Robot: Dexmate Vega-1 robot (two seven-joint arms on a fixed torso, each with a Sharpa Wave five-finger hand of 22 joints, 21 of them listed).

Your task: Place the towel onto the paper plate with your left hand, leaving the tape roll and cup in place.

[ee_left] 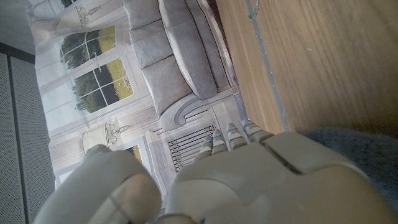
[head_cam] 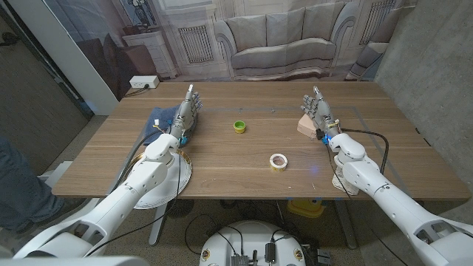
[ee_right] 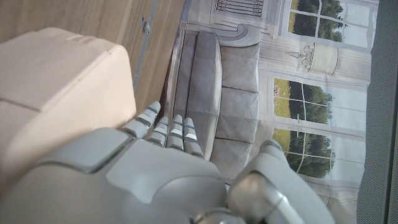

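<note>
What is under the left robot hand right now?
The blue towel lies under the left robot hand, its fingers reaching past it. The hand and forearm cover much of the cloth, but the fingers do not touch it. The paper plate sits nearer, partly under the arm.

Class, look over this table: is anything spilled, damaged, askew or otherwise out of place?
Nothing is spilled or broken. One thing stands out: the paper plate hangs partly over the table's near edge, under the left arm. The blue towel lies rumpled beside the left hand; the tape roll lies flat.
</note>
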